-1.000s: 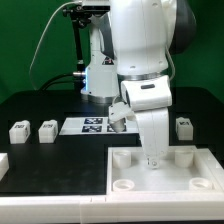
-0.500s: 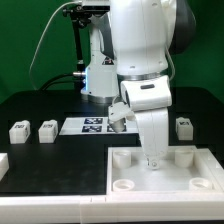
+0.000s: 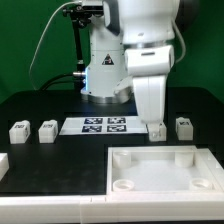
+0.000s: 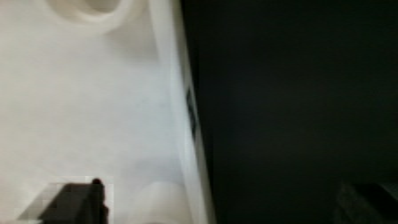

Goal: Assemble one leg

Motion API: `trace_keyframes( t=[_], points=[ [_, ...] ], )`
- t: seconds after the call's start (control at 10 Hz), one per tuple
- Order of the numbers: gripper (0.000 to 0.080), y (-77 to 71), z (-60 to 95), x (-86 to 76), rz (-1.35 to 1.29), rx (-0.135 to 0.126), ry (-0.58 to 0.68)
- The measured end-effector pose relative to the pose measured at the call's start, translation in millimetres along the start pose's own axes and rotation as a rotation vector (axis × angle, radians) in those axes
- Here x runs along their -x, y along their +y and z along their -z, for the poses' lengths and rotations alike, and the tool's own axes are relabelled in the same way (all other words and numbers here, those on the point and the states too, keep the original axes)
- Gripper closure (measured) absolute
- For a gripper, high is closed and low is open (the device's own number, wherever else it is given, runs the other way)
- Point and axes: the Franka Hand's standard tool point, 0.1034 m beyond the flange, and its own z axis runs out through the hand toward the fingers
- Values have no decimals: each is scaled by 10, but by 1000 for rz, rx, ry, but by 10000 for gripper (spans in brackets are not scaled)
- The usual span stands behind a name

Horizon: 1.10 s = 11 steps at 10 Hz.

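Table (image 3: 40, 105): a black surface carries every loose part. The parts lie spread out, which would leave the arm room to come down on each one.
Arm (image 3: 145, 40): it stands over the back of the work area with its wrist pointing straight down, a pose that suits a vertical pick.
Tray-like piece (image 3: 160, 172): large, white and square, it lies flat at the front with its open side up, so its corner holes face the arm.
Marker board (image 3: 100, 125): flat on the table behind the tray-like piece, on the exterior view's left of the gripper. It carries only tags.
Gripper (image 3: 156, 121): it hangs low above the tray-like piece's back rim. In the wrist view its dark fingers (image 4: 71, 203) stand wide apart, with only white rim and black table between them, so it is spread and carries nothing.
Nearest leg (image 3: 156, 130): a small white block stands behind the gripper. It is probably the target, but contact cannot be told.
Second leg (image 3: 183, 126): upright on the table, just to the exterior view's right of the gripper and apart from it.
Pair of legs (image 3: 46, 131): two more stand side by side far to the exterior view's left, untouched.
Socket (image 3: 124, 157): this round corner hole is empty, and so are the others in view. No leg is fitted yet.
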Motion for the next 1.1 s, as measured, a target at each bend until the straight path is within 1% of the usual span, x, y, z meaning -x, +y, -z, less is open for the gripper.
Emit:
trace_keyframes(
  t=[0.1, 0.2, 0.3, 0.4, 0.6, 0.7, 0.8, 0.9, 1.0, 1.1],
  points=[
    [150, -44, 46, -127, -195, 1, 0],
    [150, -82, 69, -232, -307, 7, 4],
    [150, -141, 54, -288, -382, 10, 11],
    [150, -166, 44, -309, -478, 13, 22],
    [150, -168, 40, -313, -693, 3, 29],
    [150, -170, 40, -316, -731, 1, 29],
    [150, -196, 34, -333, -892, -11, 34],
    [150, -366, -8, -380, -1107, -36, 21],
    [150, -476, -43, -439, -1190, -47, 10],
    [150, -537, -73, -497, -1323, -58, 2]
  ],
)
